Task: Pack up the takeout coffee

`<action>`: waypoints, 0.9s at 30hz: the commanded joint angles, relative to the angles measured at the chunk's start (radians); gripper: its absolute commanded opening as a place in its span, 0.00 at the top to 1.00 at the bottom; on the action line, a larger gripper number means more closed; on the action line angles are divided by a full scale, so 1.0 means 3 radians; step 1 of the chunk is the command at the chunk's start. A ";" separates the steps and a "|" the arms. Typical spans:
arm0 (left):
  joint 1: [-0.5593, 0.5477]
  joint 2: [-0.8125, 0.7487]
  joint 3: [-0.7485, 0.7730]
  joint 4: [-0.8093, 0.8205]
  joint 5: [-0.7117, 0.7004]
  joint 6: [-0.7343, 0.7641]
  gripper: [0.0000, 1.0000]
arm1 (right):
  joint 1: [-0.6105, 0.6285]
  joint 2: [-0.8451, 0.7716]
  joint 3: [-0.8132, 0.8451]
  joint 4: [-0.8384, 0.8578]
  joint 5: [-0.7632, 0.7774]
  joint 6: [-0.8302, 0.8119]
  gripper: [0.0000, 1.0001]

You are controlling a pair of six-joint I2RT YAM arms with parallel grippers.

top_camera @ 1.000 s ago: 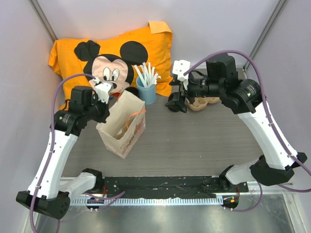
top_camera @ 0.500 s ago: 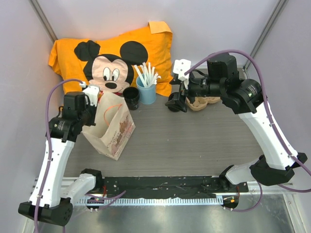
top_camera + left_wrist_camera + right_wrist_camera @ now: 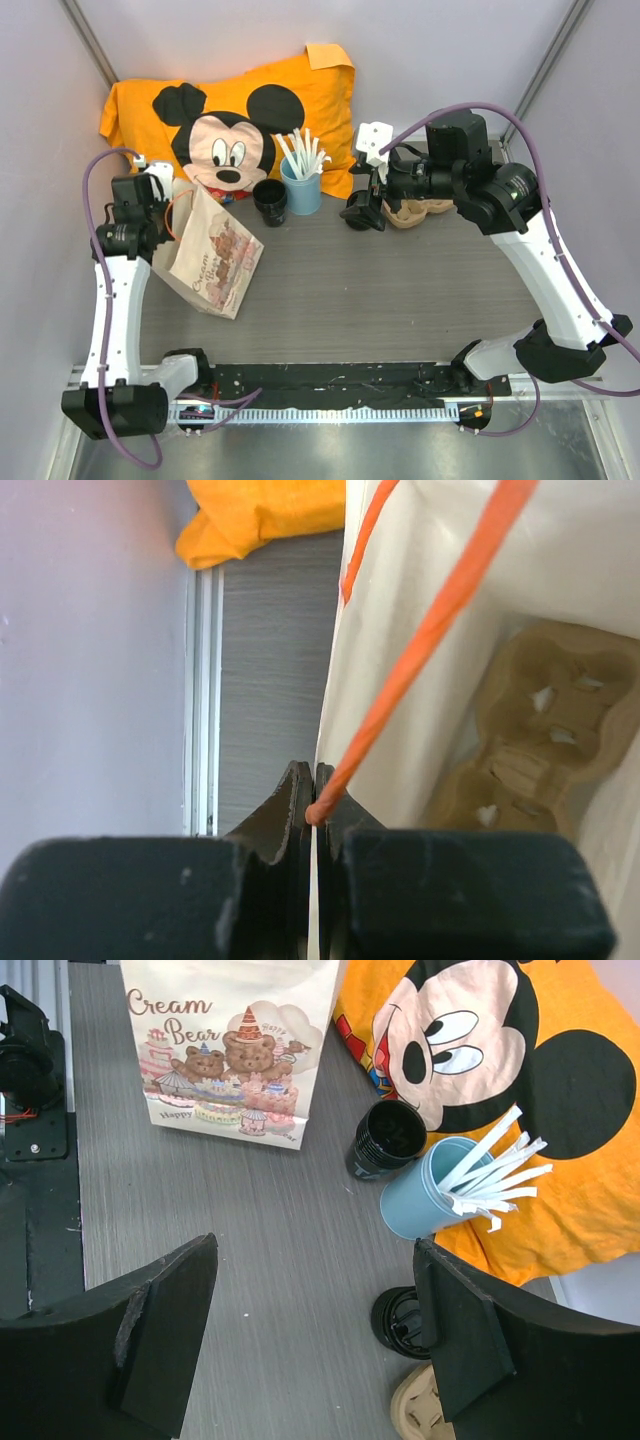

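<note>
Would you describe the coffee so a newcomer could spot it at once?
Find the orange pillow at the back of the table. A blue cup of white sticks stands before it. The coffee is the black cup just left, without sticks.

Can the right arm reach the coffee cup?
Probably yes: the right gripper is open and nothing stands between it and the takeout coffee, though the blue cup crowds one side.
</note>
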 commanded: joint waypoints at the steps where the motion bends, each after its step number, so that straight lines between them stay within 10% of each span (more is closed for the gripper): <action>1: 0.0079 0.0195 0.0156 0.0400 0.0133 0.0049 1.00 | -0.0019 -0.0103 -0.0019 0.0160 0.0013 0.0027 0.17; 27: 0.0232 0.0216 0.0448 0.0661 0.0696 -0.0187 1.00 | -0.0014 -0.0138 -0.0034 0.0191 0.0054 0.0052 0.17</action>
